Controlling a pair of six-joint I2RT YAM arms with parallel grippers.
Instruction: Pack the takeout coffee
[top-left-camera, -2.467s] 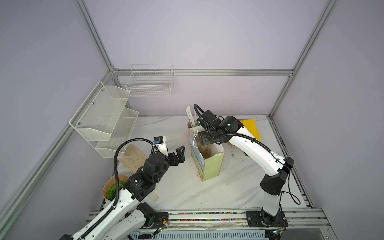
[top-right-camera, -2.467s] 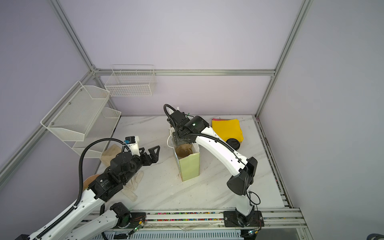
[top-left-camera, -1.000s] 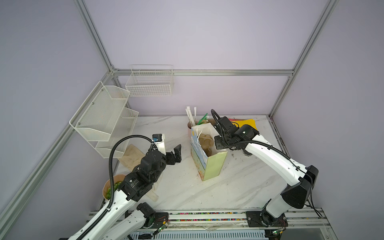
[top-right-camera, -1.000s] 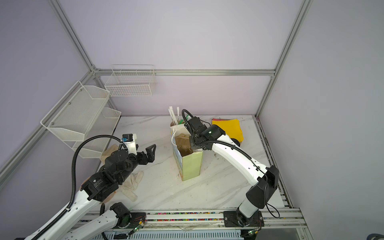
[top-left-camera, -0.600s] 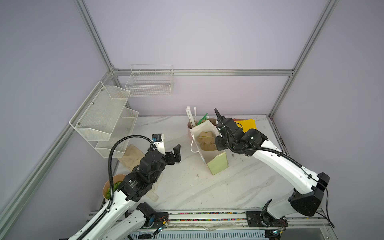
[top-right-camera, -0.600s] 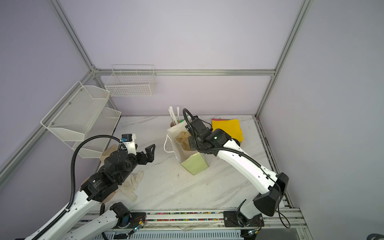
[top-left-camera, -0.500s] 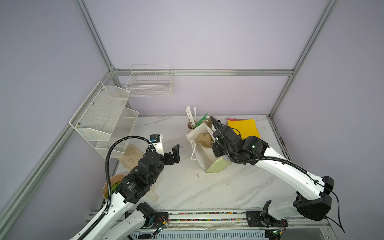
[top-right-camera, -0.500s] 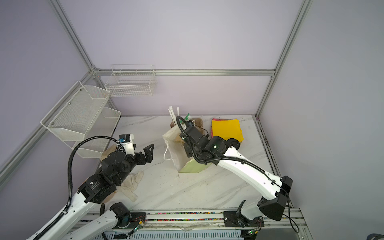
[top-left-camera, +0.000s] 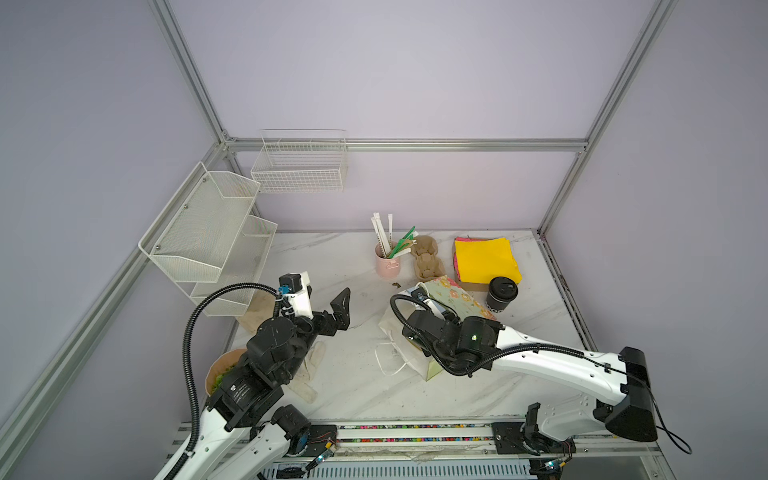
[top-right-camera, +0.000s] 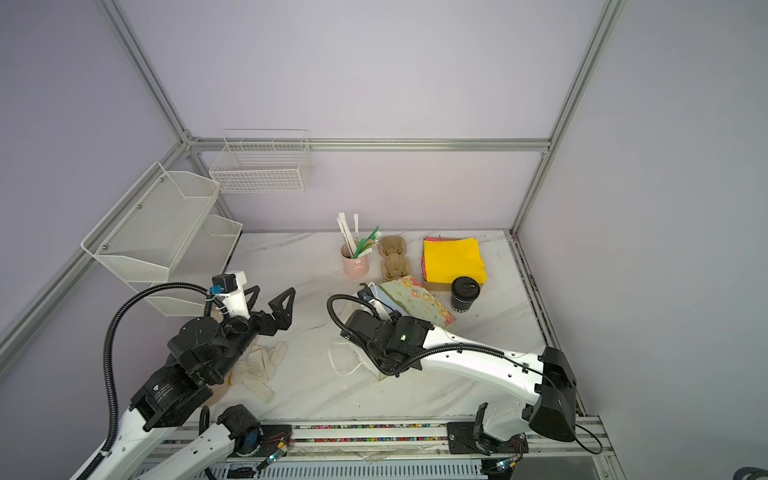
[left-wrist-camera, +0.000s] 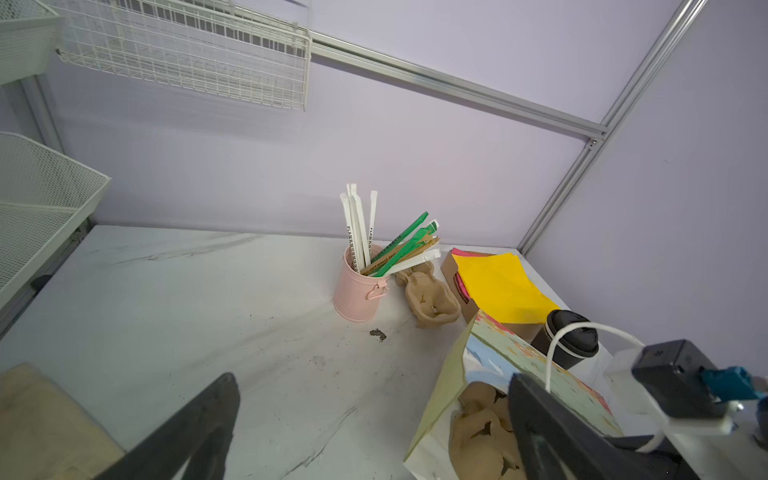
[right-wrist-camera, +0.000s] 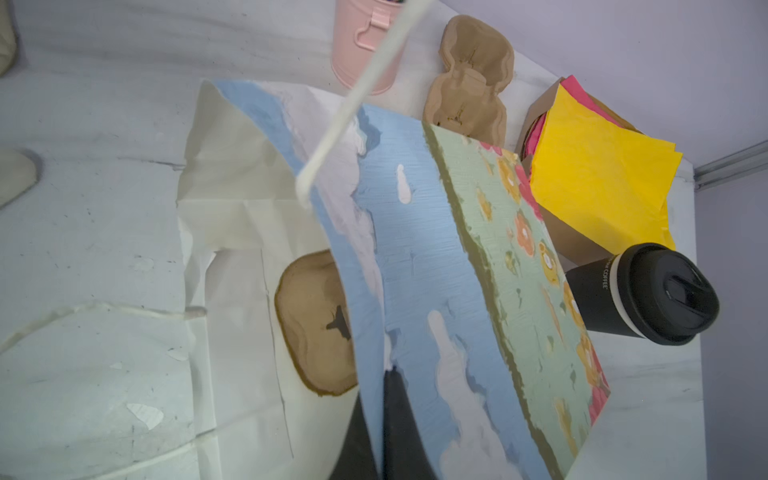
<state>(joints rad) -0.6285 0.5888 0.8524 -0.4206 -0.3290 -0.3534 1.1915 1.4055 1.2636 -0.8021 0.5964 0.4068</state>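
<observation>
The coffee cup (top-left-camera: 501, 294) stands upright, lid up, at right-centre in both top views. Right hand (right-wrist-camera: 380, 403) pinches the tipped bag (right-wrist-camera: 415, 249) by its wall; left hand (top-right-camera: 269, 300) gapes wide, empty.

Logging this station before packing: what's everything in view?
takeout coffee: 1, black, upright by napkins
gift bag: 1, floral, tipped over
cup carriers: 2, brown, one in bag, other beside pail
pail of straws: 1, pink, rear
napkins: stack, yellow over pink, rear right
glove: 1, cream, front left
salad bowl: 1, brown, front left
wire basket: 1, white, back wall
mesh shelf: 1, white, left wall
left gripper: black, open
right gripper: black, shut on gift bag
</observation>
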